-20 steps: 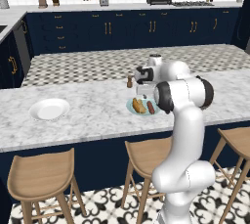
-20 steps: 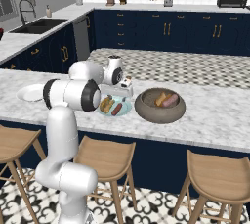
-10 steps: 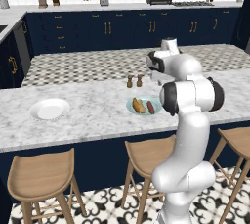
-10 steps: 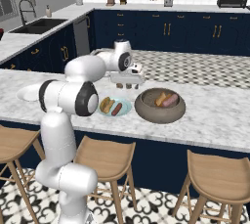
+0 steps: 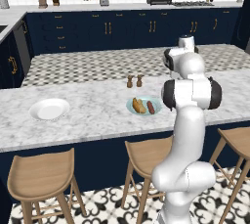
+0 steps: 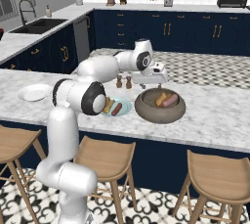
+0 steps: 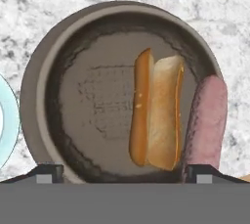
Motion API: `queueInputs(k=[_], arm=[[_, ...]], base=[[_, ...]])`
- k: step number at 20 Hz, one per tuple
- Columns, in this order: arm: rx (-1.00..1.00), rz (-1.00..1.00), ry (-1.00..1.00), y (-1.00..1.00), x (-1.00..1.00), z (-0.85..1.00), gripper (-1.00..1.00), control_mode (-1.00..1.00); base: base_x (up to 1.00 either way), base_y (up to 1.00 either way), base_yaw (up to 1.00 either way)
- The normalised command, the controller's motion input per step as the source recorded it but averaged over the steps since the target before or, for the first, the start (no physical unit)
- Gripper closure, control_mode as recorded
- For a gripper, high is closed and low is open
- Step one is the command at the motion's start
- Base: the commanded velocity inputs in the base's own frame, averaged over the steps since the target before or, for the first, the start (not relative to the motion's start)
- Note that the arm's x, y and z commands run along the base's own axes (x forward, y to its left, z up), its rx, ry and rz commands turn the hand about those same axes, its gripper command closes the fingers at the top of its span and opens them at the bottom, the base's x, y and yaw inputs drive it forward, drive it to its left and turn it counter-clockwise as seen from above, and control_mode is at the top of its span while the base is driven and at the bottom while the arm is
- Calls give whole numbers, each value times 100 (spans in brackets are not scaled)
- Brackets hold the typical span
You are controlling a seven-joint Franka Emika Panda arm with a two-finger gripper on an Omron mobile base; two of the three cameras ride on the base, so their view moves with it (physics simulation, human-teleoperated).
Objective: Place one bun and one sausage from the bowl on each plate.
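Since the blue-green plate (image 5: 144, 106) at centre frame already carries a bun (image 5: 138, 105) and a sausage (image 5: 151, 107), I'd call it half done. White plate (image 5: 49, 109) at left of the worktop (image 5: 93, 120) is bare. My claw (image 6: 152, 78) hangs spread and empty over the bowl (image 7: 41, 91), where one bun (image 7: 156, 114) and one sausage (image 7: 207, 120) remain, right of centre.

left base: behind-left of arm, facing counter (image 5: 97, 115) | right base: behind-right, same counter | hand: close, straight down past fingertips (image 7: 49, 171) into bowl (image 7: 36, 71)
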Motion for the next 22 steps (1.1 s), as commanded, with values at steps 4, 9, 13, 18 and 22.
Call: queueInputs(k=[4,9,13,18,22], arm=[[0,-6,1,-79,2,-26,-100,-100],[0,2,1,-9,-1,-31,-100,-100],[0,3,4,10,-24,-36,-100,-100],[0,4,3,8,-10,-39,-100,-100],[0,5,0,3,0,-28,-100,-100]], base=[[0,0,0],[0,0,0],[0,0,0],[0,0,0],[0,0,0]])
